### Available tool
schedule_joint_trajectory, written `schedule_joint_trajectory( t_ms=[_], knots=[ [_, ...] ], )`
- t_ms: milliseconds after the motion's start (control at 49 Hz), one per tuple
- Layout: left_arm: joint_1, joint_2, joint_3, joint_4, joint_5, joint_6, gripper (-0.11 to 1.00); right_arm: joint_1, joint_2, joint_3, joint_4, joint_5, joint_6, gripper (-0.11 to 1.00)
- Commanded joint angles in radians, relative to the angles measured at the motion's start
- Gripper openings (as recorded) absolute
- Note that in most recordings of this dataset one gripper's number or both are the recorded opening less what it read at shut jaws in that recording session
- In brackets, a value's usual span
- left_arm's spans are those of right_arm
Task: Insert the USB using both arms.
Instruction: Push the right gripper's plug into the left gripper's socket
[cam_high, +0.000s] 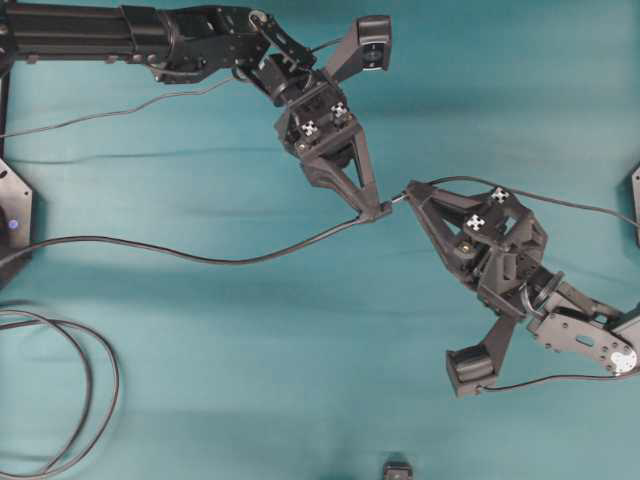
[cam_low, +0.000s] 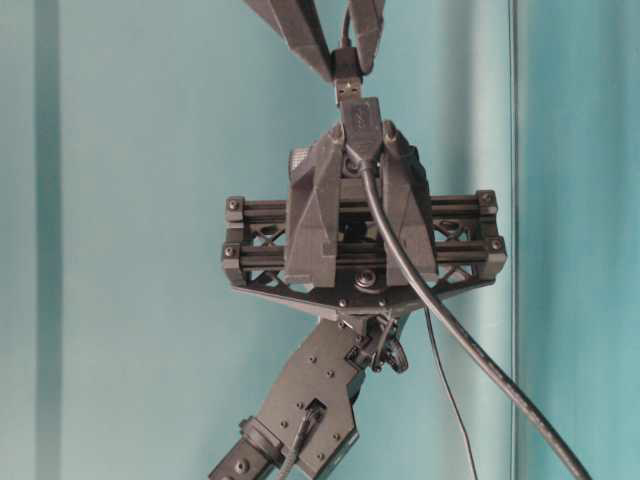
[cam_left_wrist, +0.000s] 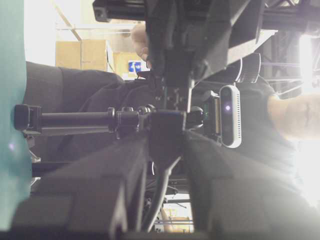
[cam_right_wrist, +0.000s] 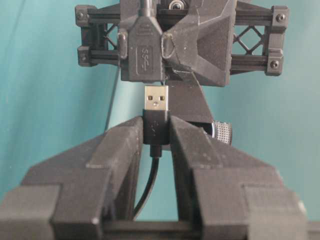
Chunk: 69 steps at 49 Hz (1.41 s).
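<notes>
My right gripper (cam_right_wrist: 156, 122) is shut on the black body of the USB (cam_right_wrist: 156, 99), whose silver plug tip points straight at the black socket (cam_right_wrist: 142, 55). My left gripper (cam_left_wrist: 167, 137) is shut on that socket (cam_left_wrist: 167, 132), whose thick cable (cam_left_wrist: 160, 190) trails back between the fingers. Overhead, the left gripper (cam_high: 380, 211) and the right gripper (cam_high: 408, 192) meet tip to tip above mid-table. In the table-level view the silver tip (cam_low: 349, 92) sits at the socket's (cam_low: 361, 125) mouth, a little left of its middle, with most of the silver still showing.
The socket's cable (cam_high: 200, 255) runs left across the teal cloth. A looped grey cable coil (cam_high: 80, 400) lies at the lower left. A small dark block (cam_high: 398, 469) sits at the front edge. A person sits behind the table in the left wrist view.
</notes>
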Motion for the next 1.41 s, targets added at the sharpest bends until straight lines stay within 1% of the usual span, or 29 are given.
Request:
schedule_joint_trajectory(
  t_ms=[0, 245, 817, 1021, 1246, 1389],
  knots=[
    [0.008, -0.018, -0.020, -0.003, 0.005, 0.000, 0.28, 0.005, -0.009, -0.018, -0.012, 0.003, 0.005, 0.20],
    [0.014, -0.020, -0.021, -0.003, 0.000, 0.000, 0.28, 0.008, -0.009, -0.015, -0.012, 0.003, 0.015, 0.20],
    [0.014, -0.018, -0.028, -0.002, -0.005, 0.000, 0.28, 0.009, -0.009, -0.014, -0.012, -0.005, 0.015, 0.20],
    [0.014, -0.020, -0.037, 0.034, -0.005, -0.003, 0.28, 0.011, -0.008, -0.012, -0.011, -0.006, 0.017, 0.20],
    [0.017, -0.020, -0.051, 0.034, -0.005, -0.003, 0.28, 0.012, 0.008, -0.015, -0.011, -0.006, 0.041, 0.20],
    [0.017, -0.020, -0.052, 0.035, -0.003, -0.003, 0.28, 0.011, 0.015, -0.017, -0.011, -0.008, 0.043, 0.20]
  ],
)
